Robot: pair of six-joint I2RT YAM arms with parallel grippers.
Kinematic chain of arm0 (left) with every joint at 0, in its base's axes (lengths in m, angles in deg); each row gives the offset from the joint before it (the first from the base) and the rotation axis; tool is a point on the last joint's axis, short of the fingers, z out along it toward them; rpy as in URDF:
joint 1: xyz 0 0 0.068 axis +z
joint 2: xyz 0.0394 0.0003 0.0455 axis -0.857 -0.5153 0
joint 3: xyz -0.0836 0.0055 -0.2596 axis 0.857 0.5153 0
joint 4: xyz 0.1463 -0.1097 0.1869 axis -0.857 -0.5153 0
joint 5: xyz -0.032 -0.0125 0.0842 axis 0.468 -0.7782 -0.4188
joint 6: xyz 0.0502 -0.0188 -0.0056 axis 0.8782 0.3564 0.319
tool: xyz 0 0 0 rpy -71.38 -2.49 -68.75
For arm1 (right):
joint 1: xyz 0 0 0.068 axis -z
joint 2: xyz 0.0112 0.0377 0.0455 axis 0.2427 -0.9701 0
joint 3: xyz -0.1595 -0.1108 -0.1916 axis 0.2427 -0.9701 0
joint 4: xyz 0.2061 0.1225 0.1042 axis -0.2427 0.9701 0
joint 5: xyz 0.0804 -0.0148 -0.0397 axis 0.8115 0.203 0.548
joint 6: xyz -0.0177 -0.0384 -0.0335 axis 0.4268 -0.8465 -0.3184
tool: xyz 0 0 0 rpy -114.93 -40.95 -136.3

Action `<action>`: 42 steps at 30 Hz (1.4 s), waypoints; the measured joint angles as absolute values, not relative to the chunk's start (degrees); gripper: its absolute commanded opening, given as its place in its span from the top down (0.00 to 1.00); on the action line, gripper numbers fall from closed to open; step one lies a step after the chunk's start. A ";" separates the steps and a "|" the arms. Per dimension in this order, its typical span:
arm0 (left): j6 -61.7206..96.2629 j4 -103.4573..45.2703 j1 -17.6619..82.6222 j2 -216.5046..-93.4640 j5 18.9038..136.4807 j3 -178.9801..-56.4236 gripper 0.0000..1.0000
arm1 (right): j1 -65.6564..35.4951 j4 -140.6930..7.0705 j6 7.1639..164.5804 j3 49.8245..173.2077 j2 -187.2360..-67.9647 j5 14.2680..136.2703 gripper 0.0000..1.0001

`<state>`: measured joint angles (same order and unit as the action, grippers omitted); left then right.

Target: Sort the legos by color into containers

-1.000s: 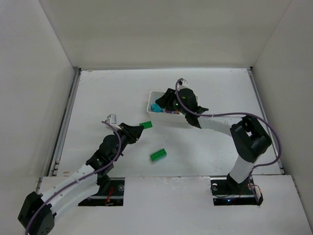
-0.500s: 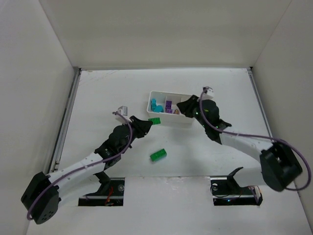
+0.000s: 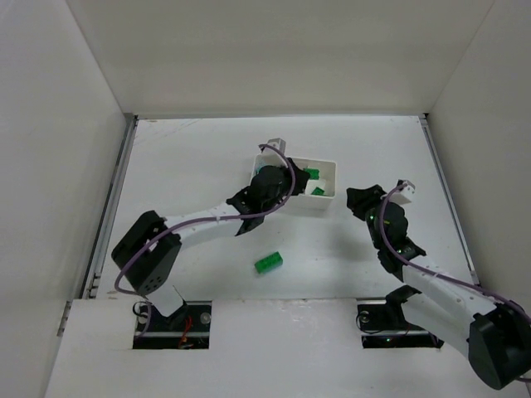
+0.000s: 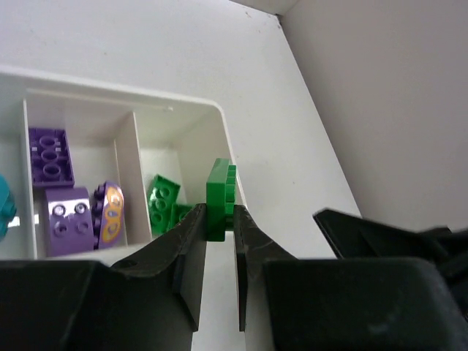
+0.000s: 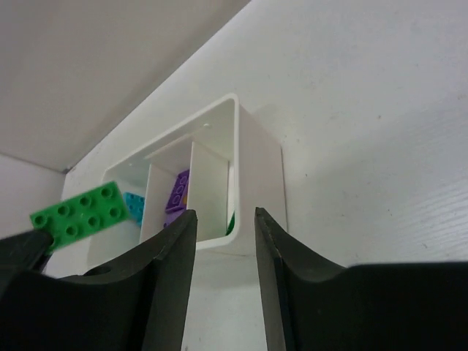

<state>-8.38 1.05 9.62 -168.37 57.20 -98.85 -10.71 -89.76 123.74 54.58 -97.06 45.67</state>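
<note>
The white tray holds the containers: teal legos in the left one, purple legos in the middle one, green legos in the right one. My left gripper hangs over the tray, shut on a green lego held on edge above the right compartment. That same held lego shows in the right wrist view. Another green lego lies loose on the table in front of the tray. My right gripper is open and empty, just right of the tray, pointing at it.
White walls close in the table on the left, back and right. The left arm stretches diagonally across the table to the tray. Both arm bases sit at the near edge.
The left arm has carried its green lego from the table's middle left up over the tray. The right gripper has pulled back from over the tray to its right side.
</note>
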 measured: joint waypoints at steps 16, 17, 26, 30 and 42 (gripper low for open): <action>-4.93 -4.43 10.18 -186.23 57.49 -115.16 0.43 | -10.82 -90.19 124.75 54.14 -95.60 45.43 0.35; -4.86 -4.46 10.18 -186.23 57.42 -115.31 0.39 | -10.86 -90.30 124.73 54.14 -95.80 45.35 0.35; -2.50 -5.83 9.92 -180.00 56.87 -113.63 0.00 | -15.65 -90.56 122.10 54.19 -97.11 44.19 0.57; -0.51 -7.41 9.46 -168.83 55.10 -107.51 0.00 | -21.20 -90.50 119.48 55.26 -97.28 43.14 0.63; 1.19 -20.39 11.74 -134.73 42.12 -80.56 0.00 | -43.06 -82.19 112.92 64.59 -107.18 47.05 0.20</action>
